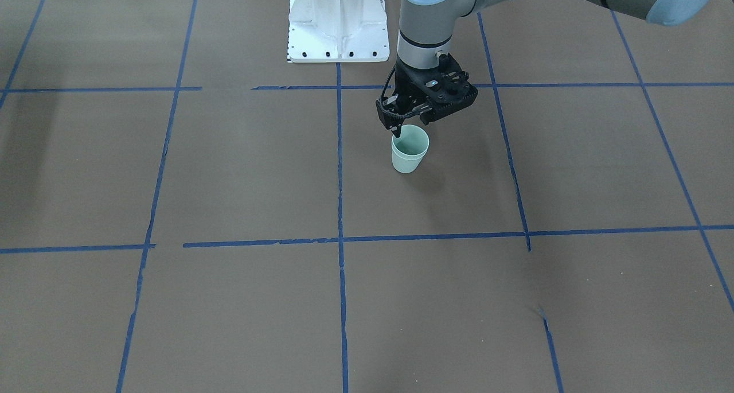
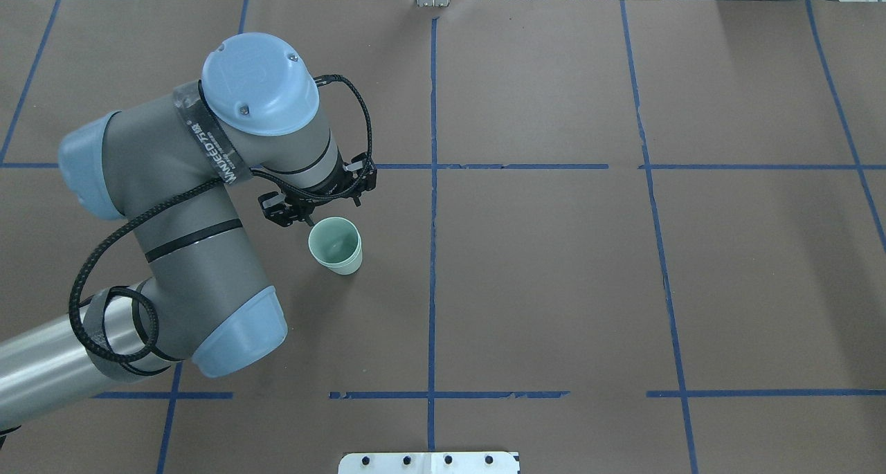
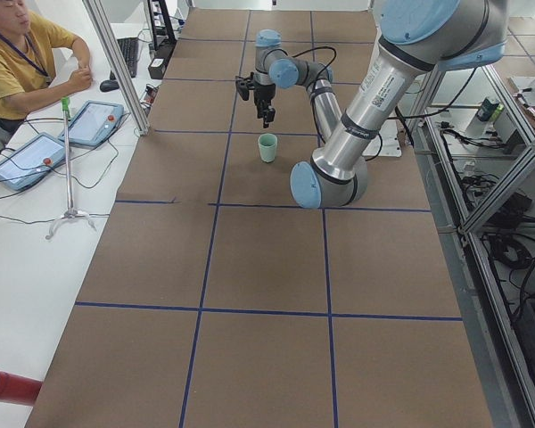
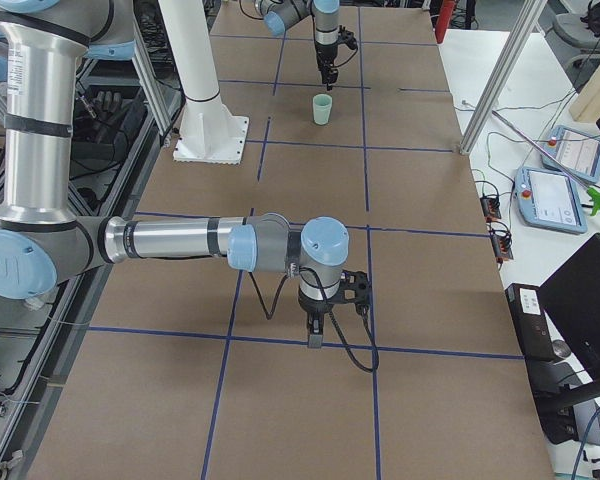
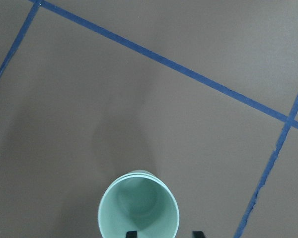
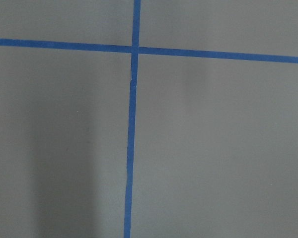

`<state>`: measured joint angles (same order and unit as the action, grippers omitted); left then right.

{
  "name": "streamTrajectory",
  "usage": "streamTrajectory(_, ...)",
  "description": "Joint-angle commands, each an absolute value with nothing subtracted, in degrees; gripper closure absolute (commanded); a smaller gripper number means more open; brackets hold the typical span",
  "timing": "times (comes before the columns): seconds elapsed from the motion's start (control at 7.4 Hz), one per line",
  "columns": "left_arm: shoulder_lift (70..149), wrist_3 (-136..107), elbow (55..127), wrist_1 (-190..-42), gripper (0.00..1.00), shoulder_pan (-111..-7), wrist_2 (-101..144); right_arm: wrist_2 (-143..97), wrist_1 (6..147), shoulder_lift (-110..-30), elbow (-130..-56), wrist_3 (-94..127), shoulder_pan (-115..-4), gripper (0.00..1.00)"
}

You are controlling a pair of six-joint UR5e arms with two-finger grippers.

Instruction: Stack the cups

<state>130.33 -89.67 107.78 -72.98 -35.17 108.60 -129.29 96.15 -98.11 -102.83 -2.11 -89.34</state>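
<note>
At the robot's right end of the table [image 4: 430, 300], nearest in the right-end view, the right gripper [image 4: 314, 338] hangs pointing down, high over the table. It shows only in that view, small and side-on, so I cannot tell whether its jaws are spread or pressed together. Its own wrist camera gives just brown surface and a crossing of tape.

Farther along the table, the cups [image 5: 139, 210] stand upright, mouth up. They are a short way out from the white robot base [image 1: 338, 23] and just to the robot's left of the centre line. From the two end cameras they read as a single mint-green cup. The left wrist, front and overhead views show a second thin rim edge just under the top rim, one cup nested in the other. The outer wall hides how deep the inner one sits.

Over them the left gripper [image 1: 410, 126] hovers pointing down; in the two end views it sits above the rim, apart from it. Its jaws are spread and grip nothing. Two dark fingertips [image 5: 131, 233], cut off at the bottom edge of the wrist view, sit well apart. One is over the cup mouth and the other over bare table beside the cups. In the overhead view the arm's wrist covers most of the fingers.
</note>
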Motion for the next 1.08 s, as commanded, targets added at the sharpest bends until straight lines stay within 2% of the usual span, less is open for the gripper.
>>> streamTrajectory(0.0, 126.59, -88.69, 110.46, -73.04, 0.01, -35.68, 108.28, -129.29, 96.15, -98.09, -102.83, -2.11, -89.3, 0.0)
streamTrajectory(0.27, 119.83, -73.56, 116.42, -73.04, 0.01, -37.78, 108.89, -129.29, 96.15, -98.09, -102.83, -2.11, -89.38, 0.0)
streamTrajectory(0.95, 98.06, -11.58, 116.9, -74.88, 0.0, -66.11, 122.33, -129.29, 96.15, -98.17, -102.83, -2.11, -89.3, 0.0)
